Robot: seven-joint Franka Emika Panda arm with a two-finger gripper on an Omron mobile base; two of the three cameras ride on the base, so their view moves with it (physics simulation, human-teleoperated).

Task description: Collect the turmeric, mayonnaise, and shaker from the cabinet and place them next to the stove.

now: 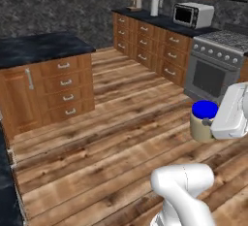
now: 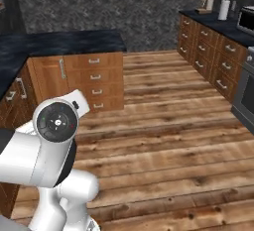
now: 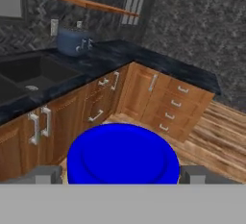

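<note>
Floor of warm brown wooden planks (image 1: 121,137) ran through the whole kitchen; back wall (image 1: 63,2) was dark grey speckled stone.

Left base view, left to right: one dark-topped desk (image 1: 38,45) on an orange-brown wooden cupboard block with four stacked drawers with metal handles (image 1: 67,89) and one door. Then a long run of panelled wooden cupboards (image 1: 150,50) under a dark desk top along the far wall, carrying one coffee machine (image 1: 134,0), one white roll or canister (image 1: 154,6), and one white microwave (image 1: 193,14). Right of that, one grey steel gas range with dark grates and a row of front knobs (image 1: 215,57).

One squat cream-white jar with a bright blue lid (image 1: 203,120) hung above the floor in front of the range, right against the white hand body at the frame's right edge, clear of any desk.

Hand view: the jar's blue lid (image 3: 122,155) sat between the two dark fingertips of the hand (image 3: 121,175), one fingertip (image 3: 44,174) on each side. The hand stood wide around the jar and held it. Behind, one dark sink (image 3: 29,76), one blue-grey pot (image 3: 73,41) on the desk, one flat orange-brown wooden shelf board (image 3: 91,3) on the wall.
</note>
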